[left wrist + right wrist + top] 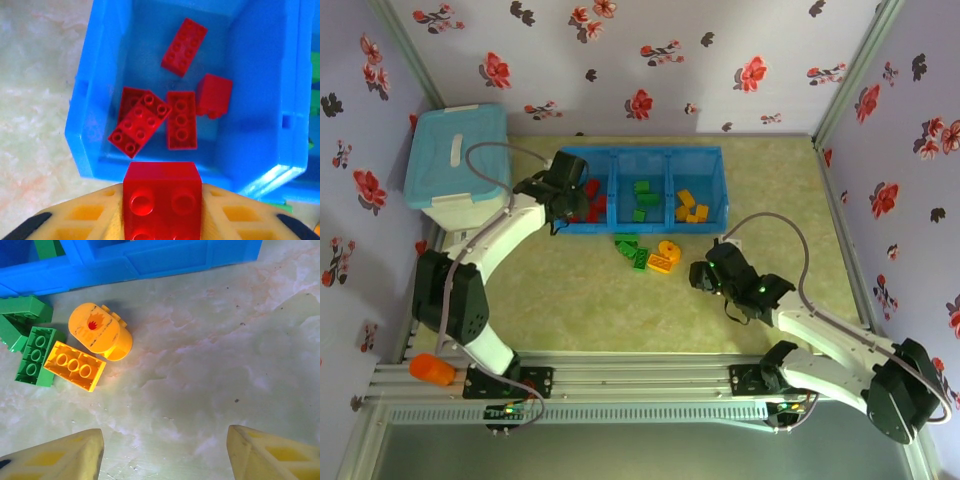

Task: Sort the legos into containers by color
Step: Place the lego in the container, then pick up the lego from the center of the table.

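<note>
Pinching a red brick [162,192] over the tray [85,142], left end effector [162,212], right end effector [165,440] spread

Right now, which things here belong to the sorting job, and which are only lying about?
Job: blue tray; red brick in the left hand; sorted red bricks, sorted green bricks, sorted orange bricks; loose green bricks, yellow brick, round yellow piece.
Lying about: pale blue lidded box; orange object at the near left edge.
</note>
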Motion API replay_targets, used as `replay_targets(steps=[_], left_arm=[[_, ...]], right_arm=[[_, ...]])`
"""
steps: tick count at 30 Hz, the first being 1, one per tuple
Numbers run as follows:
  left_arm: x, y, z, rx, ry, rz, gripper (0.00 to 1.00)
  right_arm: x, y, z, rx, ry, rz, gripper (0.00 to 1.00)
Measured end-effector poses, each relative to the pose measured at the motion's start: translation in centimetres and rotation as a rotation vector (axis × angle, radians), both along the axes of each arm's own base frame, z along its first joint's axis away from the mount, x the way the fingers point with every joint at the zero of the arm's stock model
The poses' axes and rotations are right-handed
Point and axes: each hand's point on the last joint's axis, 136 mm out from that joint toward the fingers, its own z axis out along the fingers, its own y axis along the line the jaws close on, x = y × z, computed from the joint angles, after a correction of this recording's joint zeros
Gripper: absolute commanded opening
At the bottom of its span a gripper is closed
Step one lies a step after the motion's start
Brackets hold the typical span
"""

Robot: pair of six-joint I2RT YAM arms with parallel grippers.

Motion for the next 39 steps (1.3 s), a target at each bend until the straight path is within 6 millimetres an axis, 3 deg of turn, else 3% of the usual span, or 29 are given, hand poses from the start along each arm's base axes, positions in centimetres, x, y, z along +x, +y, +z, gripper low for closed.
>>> replay_targets(steps=[1, 4, 8, 13, 15, 18, 26, 31, 39], left_arm=[[0.5, 0.1, 0.1, 0.001, 0.001, -0.001, 0.74], [1.1, -0.1, 1.1, -0.004, -0.015, -0.016, 0.82], [0.1, -1.2, 3.7, -0.039, -0.081, -0.061, 0.82], [-3.6, -1.1, 7.5, -0.103, -0.189, -0.101, 0.81], [-5.2, -0.7, 8.2, -0.124, -0.223, -0.11, 0.8], [-7.7, -0.1, 7.8, -0.149, -0.244, -0.121, 0.8], [-12.8, -0.2, 3.3, -0.184, -0.179, -0.162, 0.79], [-14.6, 0.4, 2.3, -0.203, -0.17, -0.159, 0.78], [-16.4, 1.8, 1.9, -0.235, -0.183, -0.136, 0.78]], right_arm=[[0.0, 0.0, 0.1, 0.002, -0.001, 0.001, 0.66], [-0.1, -0.1, 0.0, -0.002, 0.003, 0.002, 0.66], [-0.1, 0.0, 0.1, 0.0, 0.004, 0.003, 0.66], [-0.1, 0.6, -0.7, -0.009, 0.037, 0.023, 0.7], [0.2, 0.9, -1.1, -0.028, 0.06, 0.035, 0.72], [1.0, 1.9, -1.3, -0.052, 0.082, 0.061, 0.75], [4.9, 5.5, -1.1, -0.127, 0.105, 0.13, 0.75], [7.3, 7.6, -2.0, -0.175, 0.126, 0.172, 0.74], [9.0, 9.1, -4.8, -0.239, 0.191, 0.21, 0.74]])
